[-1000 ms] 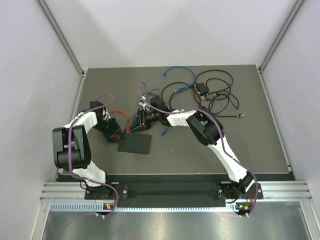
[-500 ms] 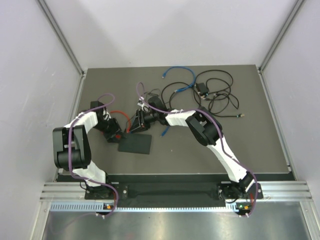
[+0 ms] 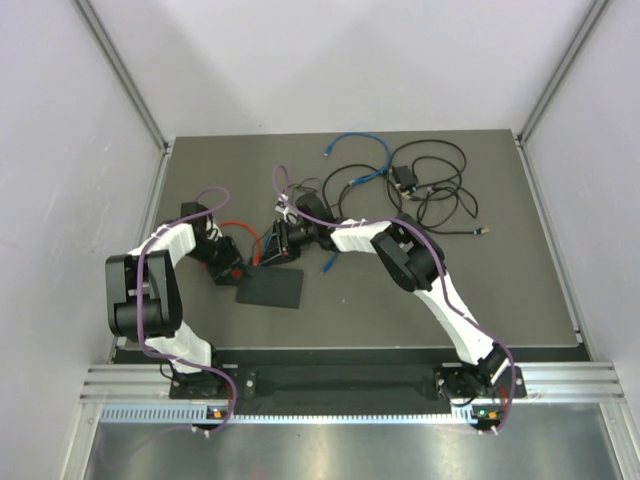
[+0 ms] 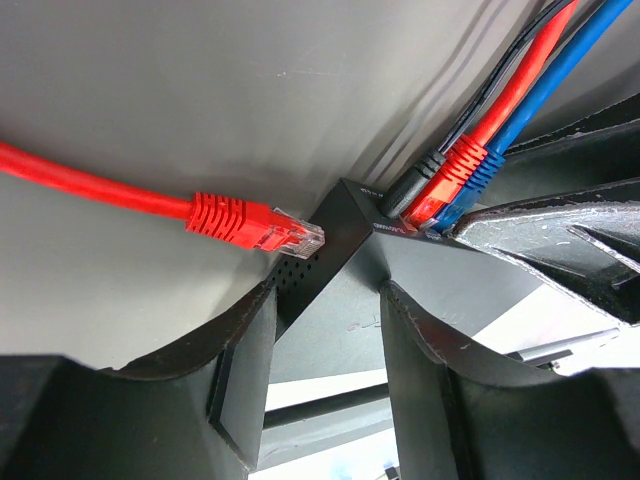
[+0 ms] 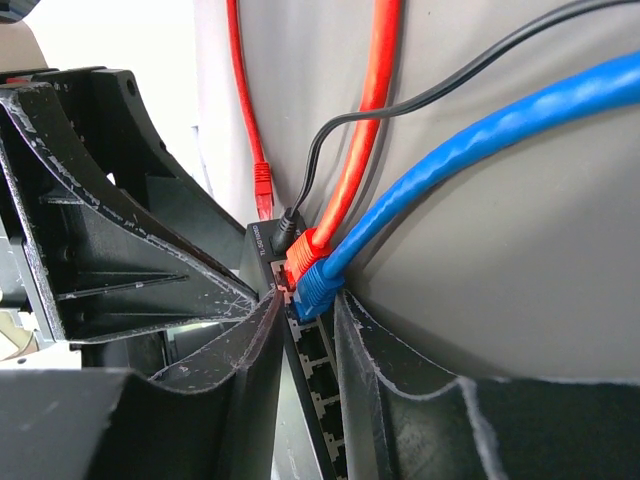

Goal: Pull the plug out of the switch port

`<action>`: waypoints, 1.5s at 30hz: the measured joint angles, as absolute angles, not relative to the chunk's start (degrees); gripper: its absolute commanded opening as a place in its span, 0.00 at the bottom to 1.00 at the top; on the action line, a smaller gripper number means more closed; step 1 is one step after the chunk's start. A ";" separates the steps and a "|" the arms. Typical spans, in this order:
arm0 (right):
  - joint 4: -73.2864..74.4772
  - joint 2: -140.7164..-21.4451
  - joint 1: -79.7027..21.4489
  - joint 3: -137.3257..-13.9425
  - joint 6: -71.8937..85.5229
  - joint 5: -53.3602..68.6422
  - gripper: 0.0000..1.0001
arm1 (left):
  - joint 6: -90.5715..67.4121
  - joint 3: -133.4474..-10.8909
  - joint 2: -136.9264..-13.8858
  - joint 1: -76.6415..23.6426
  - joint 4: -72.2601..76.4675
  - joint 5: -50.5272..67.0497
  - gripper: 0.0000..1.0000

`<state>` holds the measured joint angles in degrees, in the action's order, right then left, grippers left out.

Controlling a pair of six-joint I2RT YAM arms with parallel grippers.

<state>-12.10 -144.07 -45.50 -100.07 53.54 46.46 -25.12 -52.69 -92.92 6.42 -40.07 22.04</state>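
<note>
The flat black switch lies left of the table's middle. A black power plug, a red plug and a blue plug sit side by side in its port row, beside several empty ports. My right gripper reaches in from the right, and its fingertips press on either side of the blue plug. My left gripper clamps the switch's corner from the left. A loose red plug lies against the switch's perforated side.
A tangle of black cables with a small black adapter lies at the back right. A blue cable curls at the back middle. A red cable runs behind the left gripper.
My right gripper has slid a little left along the switch's port edge and its jaws have narrowed onto the blue plug. The left arm and the switch have stayed put.
</note>
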 measured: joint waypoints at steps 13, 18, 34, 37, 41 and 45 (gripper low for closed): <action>-9.17 -144.07 -45.87 -100.99 52.18 45.10 0.13 | -25.12 -52.69 -92.92 6.24 -40.05 21.87 0.49; -7.88 -144.07 -45.93 -101.36 52.34 44.16 0.00 | -25.15 -52.69 -92.92 6.07 -40.01 21.80 0.48; -29.10 -139.68 -46.52 -86.59 67.18 32.91 0.00 | -25.61 -55.24 -94.54 2.92 -41.39 18.98 0.45; -24.53 -139.65 -46.46 -89.03 64.12 33.08 0.00 | -25.91 -55.46 -94.54 2.44 -41.52 18.41 0.45; -23.57 -139.44 -46.26 -89.41 64.14 32.82 0.00 | -26.26 -55.51 -94.54 2.20 -41.52 18.13 0.45; -26.30 -139.44 -44.86 -88.05 68.58 29.30 0.00 | -26.44 -55.51 -94.54 2.17 -41.52 18.09 0.45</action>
